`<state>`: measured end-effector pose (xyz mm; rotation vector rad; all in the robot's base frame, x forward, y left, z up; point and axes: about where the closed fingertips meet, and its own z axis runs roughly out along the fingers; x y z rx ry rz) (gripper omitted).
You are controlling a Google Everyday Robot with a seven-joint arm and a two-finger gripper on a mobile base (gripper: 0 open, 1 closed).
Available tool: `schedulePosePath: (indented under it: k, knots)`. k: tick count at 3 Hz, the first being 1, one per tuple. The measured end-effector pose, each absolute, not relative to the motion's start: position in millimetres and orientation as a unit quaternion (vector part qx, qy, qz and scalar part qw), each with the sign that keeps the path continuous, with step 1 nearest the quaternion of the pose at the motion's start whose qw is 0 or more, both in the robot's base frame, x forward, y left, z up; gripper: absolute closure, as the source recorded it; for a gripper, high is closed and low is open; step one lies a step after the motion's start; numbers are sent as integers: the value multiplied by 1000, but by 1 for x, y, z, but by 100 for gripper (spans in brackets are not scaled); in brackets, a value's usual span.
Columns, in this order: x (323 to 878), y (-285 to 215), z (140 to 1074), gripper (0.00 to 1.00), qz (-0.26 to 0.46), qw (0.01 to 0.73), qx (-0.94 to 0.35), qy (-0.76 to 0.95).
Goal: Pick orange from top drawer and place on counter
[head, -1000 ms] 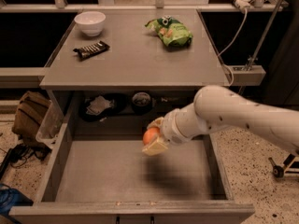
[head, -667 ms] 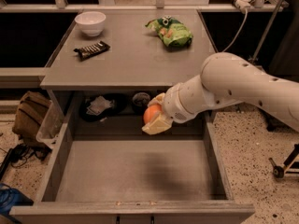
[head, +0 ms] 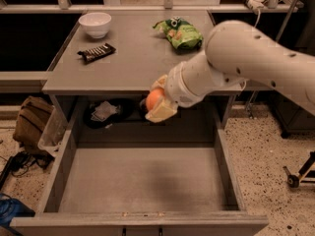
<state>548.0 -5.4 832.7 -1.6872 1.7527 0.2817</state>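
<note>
My gripper [head: 156, 101] is shut on the orange [head: 154, 100], a round bright orange fruit held between its pale fingers. It hangs in the air just in front of the counter's thick front edge, level with it and well above the drawer floor. The top drawer [head: 140, 180] is pulled wide open below, its flat grey floor bare. The counter [head: 138, 58] is the grey cabinet top behind and above the gripper. My white arm reaches in from the right.
On the counter stand a white bowl [head: 95, 23] at the back left, a dark snack bar [head: 96, 52] and a green chip bag [head: 180, 32]. A dark shelf recess [head: 106, 113] with clutter lies under the counter. A brown bag [head: 32, 122] sits on the floor at left.
The gripper has lifted the orange from just above the drawer up to the level of the counter's front edge.
</note>
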Motion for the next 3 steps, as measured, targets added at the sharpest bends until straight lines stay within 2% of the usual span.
schedulePosePath:
  k: [1, 3]
  knots:
    - [582, 3, 898, 100, 62, 371, -668, 643]
    - [665, 2, 931, 100, 39, 378, -685, 621]
